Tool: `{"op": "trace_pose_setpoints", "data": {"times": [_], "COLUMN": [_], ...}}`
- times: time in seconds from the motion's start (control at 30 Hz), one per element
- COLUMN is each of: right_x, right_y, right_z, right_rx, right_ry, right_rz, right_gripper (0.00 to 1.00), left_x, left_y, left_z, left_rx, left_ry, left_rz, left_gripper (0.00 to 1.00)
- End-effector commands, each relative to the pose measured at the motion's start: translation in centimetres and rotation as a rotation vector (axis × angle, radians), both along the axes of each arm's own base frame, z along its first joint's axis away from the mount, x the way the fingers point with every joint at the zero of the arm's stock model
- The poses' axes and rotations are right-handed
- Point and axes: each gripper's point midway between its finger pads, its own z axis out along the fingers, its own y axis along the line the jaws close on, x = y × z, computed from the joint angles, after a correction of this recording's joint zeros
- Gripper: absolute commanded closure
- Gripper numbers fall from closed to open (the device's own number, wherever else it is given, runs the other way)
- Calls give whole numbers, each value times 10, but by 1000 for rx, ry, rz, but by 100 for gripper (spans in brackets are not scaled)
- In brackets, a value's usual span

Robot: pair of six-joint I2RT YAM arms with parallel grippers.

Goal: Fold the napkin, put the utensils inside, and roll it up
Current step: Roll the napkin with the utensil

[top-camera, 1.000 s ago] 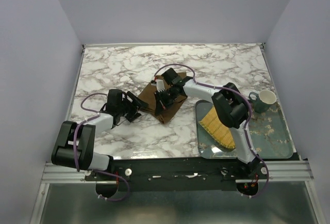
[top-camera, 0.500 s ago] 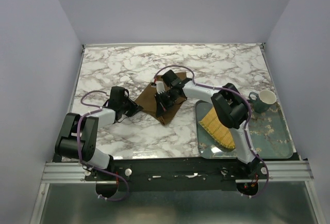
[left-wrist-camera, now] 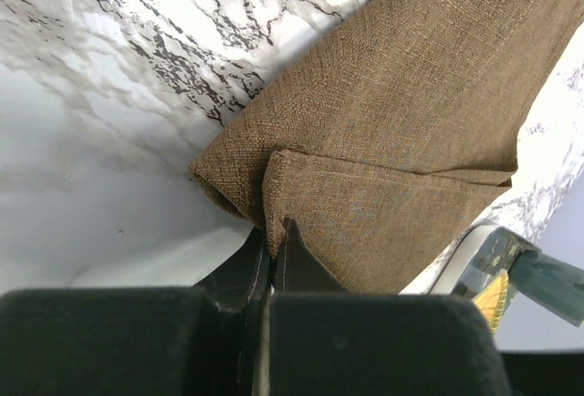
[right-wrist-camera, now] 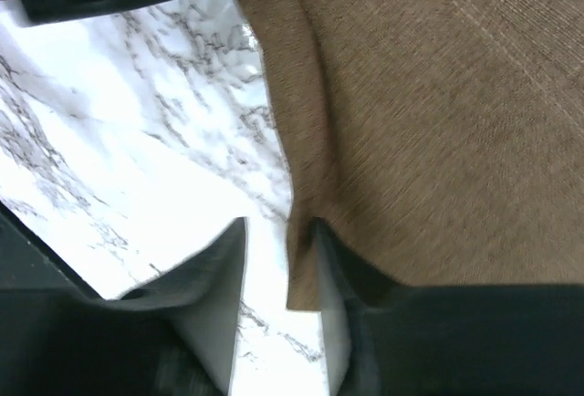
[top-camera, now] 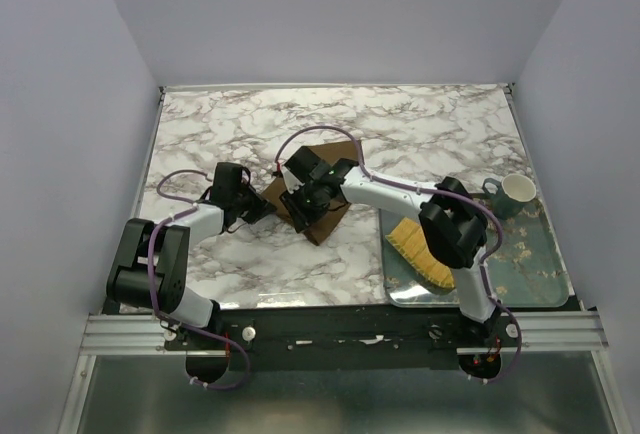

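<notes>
1. Pinching the folded corner of the napkin (left-wrist-camera: 392,131) with the left gripper (left-wrist-camera: 272,232), jaws pressed together.
2. Straddling a nearby napkin edge with the right gripper (right-wrist-camera: 278,245), jaws spread, not clamping.
3. Leaving both layers slightly offset, lifted at the pinched corner.
4. Steering clear of the tray (top-camera: 520,254) to the right; using the bare marble behind.

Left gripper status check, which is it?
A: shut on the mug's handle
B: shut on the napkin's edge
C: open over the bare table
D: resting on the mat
B: the left wrist view shows the left gripper with its jaws pressed together on a folded edge of the napkin.
</notes>
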Motion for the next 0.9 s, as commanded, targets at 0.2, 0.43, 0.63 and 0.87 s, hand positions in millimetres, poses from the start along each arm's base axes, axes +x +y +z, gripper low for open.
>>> {"op": "trace_pose_setpoints", "data": {"times": [0.2,0.43,0.63,0.87], "right_x": [22,24,26,25], "right_y": [9,22,22,11], "right_z": [15,-3,-19,-42], "right_rx": [-123,-158,-195,-244], "right_ry": [-319,-437,-468,-472], "right_rz": [0,40,22,11], "right_gripper": [34,28,30,35], "left_x": [-9,-11,-12,-12], "left_y": [-4,-3,-5,-6], "left_z": [-6,-8,-8,-8], "left_rx": [-32,-24,-38,-52], "left_ry": [97,136,151,165], "left_rz": [15,18,19,18], "left_gripper": [100,100,100,100]}}
